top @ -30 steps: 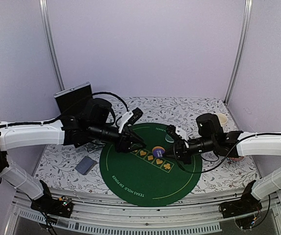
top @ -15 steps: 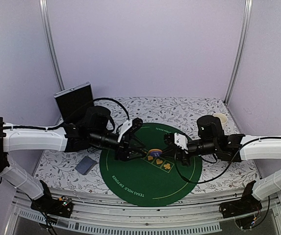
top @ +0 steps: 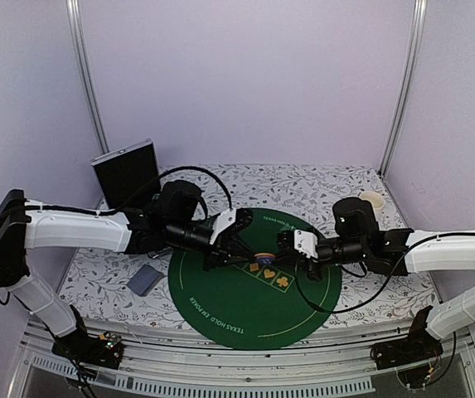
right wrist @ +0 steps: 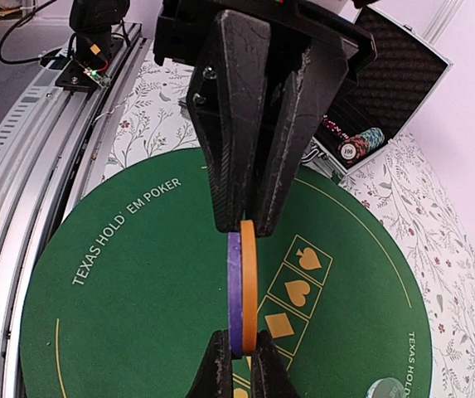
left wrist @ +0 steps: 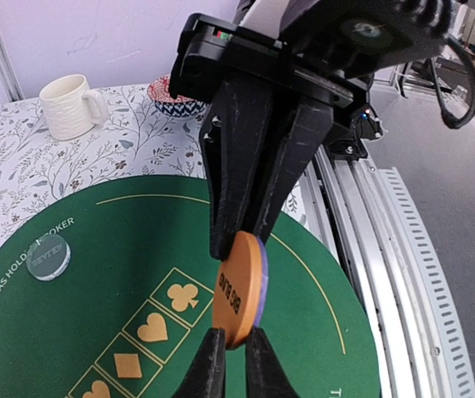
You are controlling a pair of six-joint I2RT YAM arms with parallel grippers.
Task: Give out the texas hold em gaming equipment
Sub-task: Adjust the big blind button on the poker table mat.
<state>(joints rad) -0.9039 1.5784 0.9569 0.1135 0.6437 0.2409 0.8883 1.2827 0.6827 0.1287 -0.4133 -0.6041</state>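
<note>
- Orange round disc (left wrist: 239, 286), with a purple disc (right wrist: 234, 290) flat against it, stands on edge in the air over the card symbols printed on the green mat (left wrist: 320, 332).
- Left gripper (left wrist: 233, 342) pinches the pair at one edge and right gripper (right wrist: 241, 340) at the opposite edge, both clamped on it.
- Clear disc (left wrist: 48, 255) lies flat by the mat's lettering.
- White mug (left wrist: 67, 106) stands beyond the mat on the flowered cloth.

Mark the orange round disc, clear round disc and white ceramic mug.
orange round disc (left wrist: 237, 290), left wrist view, its printed face.
clear round disc (left wrist: 48, 257), left wrist view, its centre.
white ceramic mug (left wrist: 65, 109), left wrist view, its wall.
</note>
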